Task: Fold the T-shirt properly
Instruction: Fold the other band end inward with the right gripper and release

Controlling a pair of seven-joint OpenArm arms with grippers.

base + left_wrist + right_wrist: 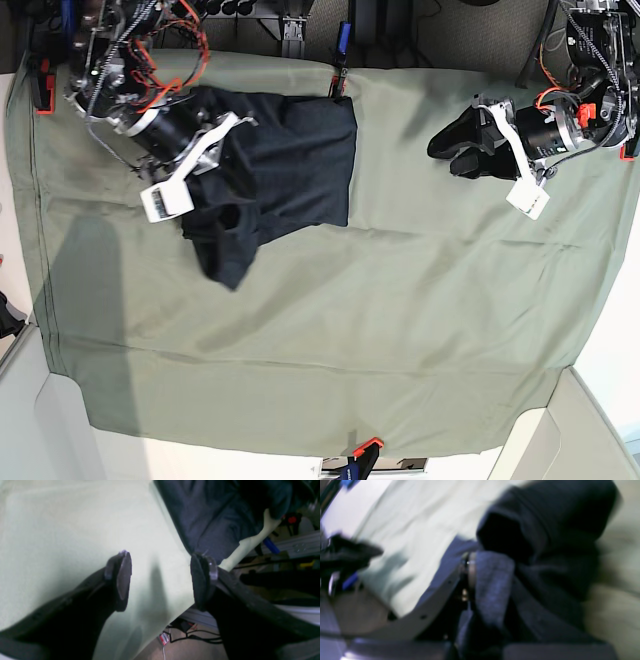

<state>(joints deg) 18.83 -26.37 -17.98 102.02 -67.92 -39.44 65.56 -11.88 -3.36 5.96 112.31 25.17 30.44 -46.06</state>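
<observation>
The dark navy T-shirt [285, 150] lies bunched on the olive-green cloth at the back left, with a crumpled part trailing toward the front [225, 260]. My right gripper [222, 150] is at the shirt's left side. In the blurred right wrist view that gripper [475, 575] is shut on a fold of the T-shirt [545, 542], and fabric drapes over its fingers. My left gripper [447, 150] hovers over bare cloth at the back right, well apart from the shirt. In the left wrist view the gripper [162, 580] stands open with nothing between its fingers, and the T-shirt [212, 517] lies beyond it.
Clamps pin the table cloth [400, 300] at the back edge [340, 75], the front edge [362, 450] and the left corner [40, 90]. In the left wrist view the table's edge [185, 605] runs close under the right finger, with cables [195, 636] on the floor below.
</observation>
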